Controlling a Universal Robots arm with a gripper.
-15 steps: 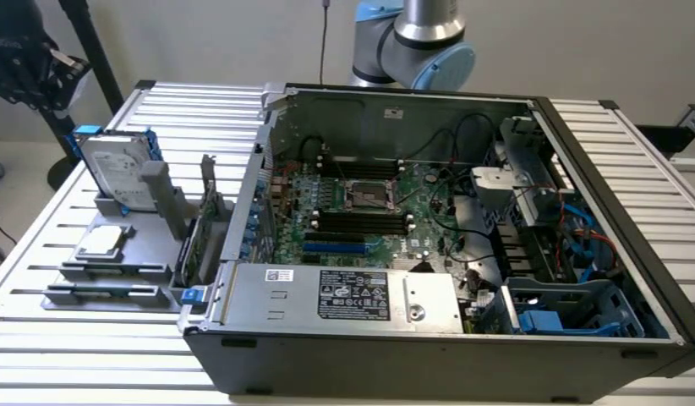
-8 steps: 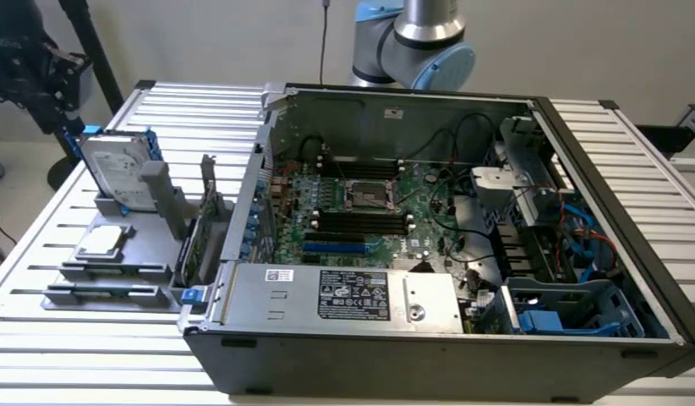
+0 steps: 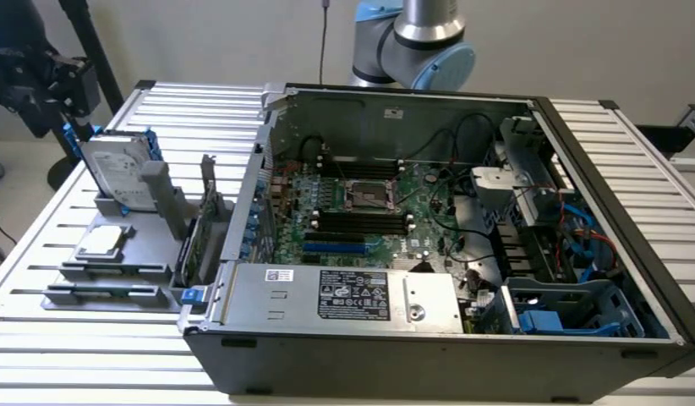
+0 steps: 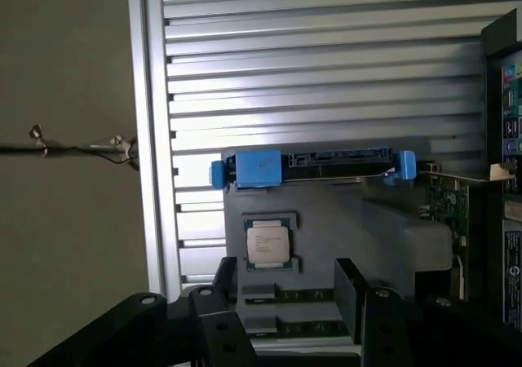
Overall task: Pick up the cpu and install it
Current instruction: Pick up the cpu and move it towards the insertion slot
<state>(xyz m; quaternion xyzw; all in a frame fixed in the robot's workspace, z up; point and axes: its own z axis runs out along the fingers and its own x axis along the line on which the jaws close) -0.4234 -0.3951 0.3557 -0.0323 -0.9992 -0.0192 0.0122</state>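
The cpu (image 3: 103, 243) is a small square chip with a silver top, lying flat in a grey holder (image 3: 155, 254) on the table at the exterior view's left. In the wrist view the cpu (image 4: 267, 244) lies just beyond my gripper (image 4: 287, 292). The two black fingers (image 4: 227, 289) stand apart, and the gripper is open with nothing between them. It hangs above the holder without touching it. The motherboard's empty socket (image 3: 367, 196) sits in the middle of the open computer case (image 3: 438, 355).
On the holder a silver hard drive (image 3: 120, 169) with blue rails stands on edge behind the cpu. Green memory sticks (image 3: 111, 292) lie in front of it. An expansion card (image 3: 201, 237) stands between holder and case. The slatted table (image 3: 54, 347) ends just past the holder.
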